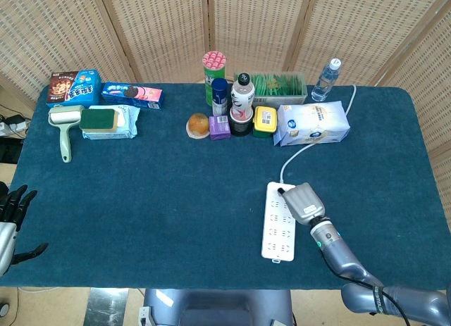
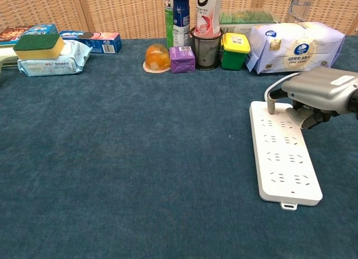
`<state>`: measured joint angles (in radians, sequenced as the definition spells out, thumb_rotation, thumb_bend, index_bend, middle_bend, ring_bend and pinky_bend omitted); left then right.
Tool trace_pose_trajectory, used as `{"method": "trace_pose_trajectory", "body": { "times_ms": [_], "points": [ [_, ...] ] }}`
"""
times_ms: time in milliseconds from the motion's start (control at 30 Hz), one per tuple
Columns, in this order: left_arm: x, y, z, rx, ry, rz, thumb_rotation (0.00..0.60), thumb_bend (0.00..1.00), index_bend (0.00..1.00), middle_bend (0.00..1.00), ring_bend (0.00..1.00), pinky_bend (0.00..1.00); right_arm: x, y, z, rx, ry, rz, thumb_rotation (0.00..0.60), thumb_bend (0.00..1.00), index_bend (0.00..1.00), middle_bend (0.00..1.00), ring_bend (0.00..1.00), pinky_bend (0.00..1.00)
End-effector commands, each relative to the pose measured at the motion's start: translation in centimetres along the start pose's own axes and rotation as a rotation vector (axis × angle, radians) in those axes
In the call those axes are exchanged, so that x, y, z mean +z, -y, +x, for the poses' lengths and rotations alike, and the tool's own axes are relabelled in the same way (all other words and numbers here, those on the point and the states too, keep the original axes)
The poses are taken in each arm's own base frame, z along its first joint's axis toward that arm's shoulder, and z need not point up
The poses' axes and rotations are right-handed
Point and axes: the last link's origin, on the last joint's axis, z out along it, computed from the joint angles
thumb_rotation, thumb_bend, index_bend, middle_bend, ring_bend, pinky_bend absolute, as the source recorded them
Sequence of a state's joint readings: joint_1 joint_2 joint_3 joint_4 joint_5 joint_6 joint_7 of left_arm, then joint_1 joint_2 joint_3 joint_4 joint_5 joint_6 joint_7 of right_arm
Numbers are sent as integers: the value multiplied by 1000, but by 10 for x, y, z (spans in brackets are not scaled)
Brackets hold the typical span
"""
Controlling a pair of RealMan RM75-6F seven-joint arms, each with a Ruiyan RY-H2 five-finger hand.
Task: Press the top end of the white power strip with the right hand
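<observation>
The white power strip (image 1: 276, 231) lies lengthwise on the blue table at the front right, its white cable running from the far end. My right hand (image 1: 303, 202) hovers over that far end. In the chest view one finger (image 2: 271, 106) of the right hand (image 2: 320, 90) points down and touches the top end of the strip (image 2: 285, 164), while the other fingers are curled under the palm. Nothing is held in it. My left hand (image 1: 10, 219) hangs off the table's front left edge with its fingers spread, holding nothing.
A white tissue pack (image 1: 312, 123) lies behind the strip, with the cable (image 1: 301, 153) passing beside it. A row of bottles, a cup and small boxes (image 1: 232, 108) stands at the back centre. A sponge, wipes and a lint roller (image 1: 65, 125) sit at the back left.
</observation>
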<state>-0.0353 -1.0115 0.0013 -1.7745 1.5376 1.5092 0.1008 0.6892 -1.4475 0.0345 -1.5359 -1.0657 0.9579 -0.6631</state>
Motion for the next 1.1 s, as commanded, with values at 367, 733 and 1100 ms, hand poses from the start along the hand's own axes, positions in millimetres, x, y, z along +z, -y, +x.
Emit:
{"method": "trace_pose_trajectory", "body": {
  "times_ms": [367,733,1100],
  "points": [
    [0,0,0,-4,2,1,600,57,0,0,0,58,-8,-1,21,1,-60,5,600,933,341,950,1000,1000],
    [-1,0,0,-14,-1,-5,600,58,0,0,0,58,-38,-12,73,56,-207,-1,600,934,327,913,994,1000],
    [-4,1,0,-23,-5,-5,600,58,0,0,0,58,-85,-62,62,185,-339,-57,600,4,100,127,155,391]
  ]
}}
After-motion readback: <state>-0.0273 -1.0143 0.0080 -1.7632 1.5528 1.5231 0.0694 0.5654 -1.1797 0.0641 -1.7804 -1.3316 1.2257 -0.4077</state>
